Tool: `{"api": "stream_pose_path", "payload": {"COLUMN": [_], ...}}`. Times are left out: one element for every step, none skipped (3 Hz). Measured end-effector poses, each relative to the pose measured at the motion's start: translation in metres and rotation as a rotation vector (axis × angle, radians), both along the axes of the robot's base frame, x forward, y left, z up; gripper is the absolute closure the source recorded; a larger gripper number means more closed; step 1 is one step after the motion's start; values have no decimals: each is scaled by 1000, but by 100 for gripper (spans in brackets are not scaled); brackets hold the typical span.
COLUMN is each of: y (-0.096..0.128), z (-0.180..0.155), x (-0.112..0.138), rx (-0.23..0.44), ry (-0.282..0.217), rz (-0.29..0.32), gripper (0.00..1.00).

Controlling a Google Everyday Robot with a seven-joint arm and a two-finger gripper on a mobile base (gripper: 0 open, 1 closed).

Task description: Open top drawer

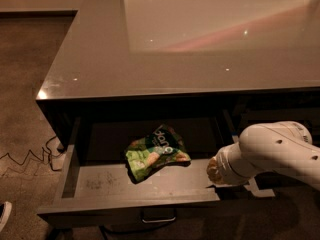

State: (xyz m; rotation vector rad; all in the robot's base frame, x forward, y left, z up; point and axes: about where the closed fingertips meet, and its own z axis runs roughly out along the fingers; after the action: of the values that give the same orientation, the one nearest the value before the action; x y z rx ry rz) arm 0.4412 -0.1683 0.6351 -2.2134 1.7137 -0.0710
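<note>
The top drawer (125,204) stands pulled well out from under the grey tabletop (100,64). Its dark flat front carries a small bar handle (159,216) at centre, and its grey scuffed floor (100,181) shows. A green snack bag (156,151) lies inside, near the middle. My gripper (216,178) is at the end of the white arm (272,151), right against the drawer's front right corner. It is to the right of the handle, not on it. The wrist hides the fingers.
Another dark drawer front (280,109) sits to the right, behind the arm. A thin cable (25,159) trails over the carpet at the left. A shoe tip (4,214) shows at the lower left edge.
</note>
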Motion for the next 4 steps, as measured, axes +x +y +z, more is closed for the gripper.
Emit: {"api": "stream_pose_path", "payload": {"y": [-9, -9, -19, -19], "z": [-11, -11, -20, -20], "x": [-16, -16, -31, -30], "rx": [-32, -32, -50, -50], "ry": [40, 40, 70, 70], "rz": [-16, -17, -42, -42], "gripper": [100, 100, 100, 100]}}
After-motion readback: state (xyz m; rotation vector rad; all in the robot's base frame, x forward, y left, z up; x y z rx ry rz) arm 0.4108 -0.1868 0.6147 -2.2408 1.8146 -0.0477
